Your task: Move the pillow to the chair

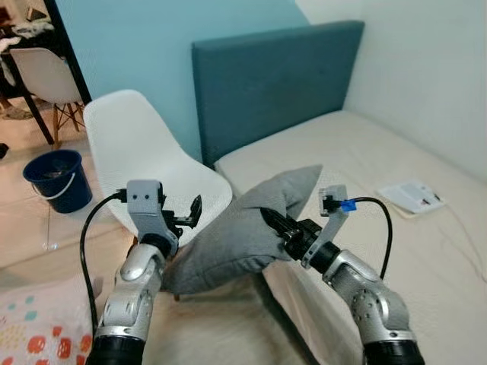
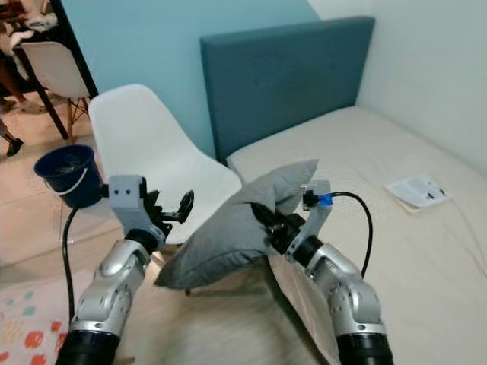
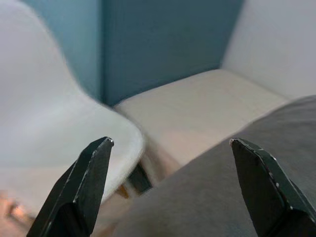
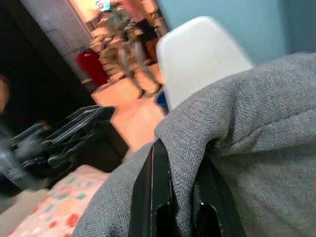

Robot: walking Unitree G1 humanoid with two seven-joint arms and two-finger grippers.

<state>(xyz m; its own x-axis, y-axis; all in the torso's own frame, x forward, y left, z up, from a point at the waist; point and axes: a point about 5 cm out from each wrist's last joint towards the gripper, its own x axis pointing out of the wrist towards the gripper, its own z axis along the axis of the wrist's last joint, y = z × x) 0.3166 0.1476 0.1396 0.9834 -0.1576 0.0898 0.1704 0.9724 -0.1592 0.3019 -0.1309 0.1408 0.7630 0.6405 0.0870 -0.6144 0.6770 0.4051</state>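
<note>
I see the right gripper [image 4: 178,197], jaws clamped on the grey pillow [image 1: 243,232]; left gripper [image 3: 173,192] jaws apart beside it. No legible writing.

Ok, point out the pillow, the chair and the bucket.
pillow [image 1: 228,243], left eye view, middle of its grey cloth.
chair [image 1: 129,137], left eye view, white backrest.
bucket [image 1: 57,182], left eye view, blue side wall.
</note>
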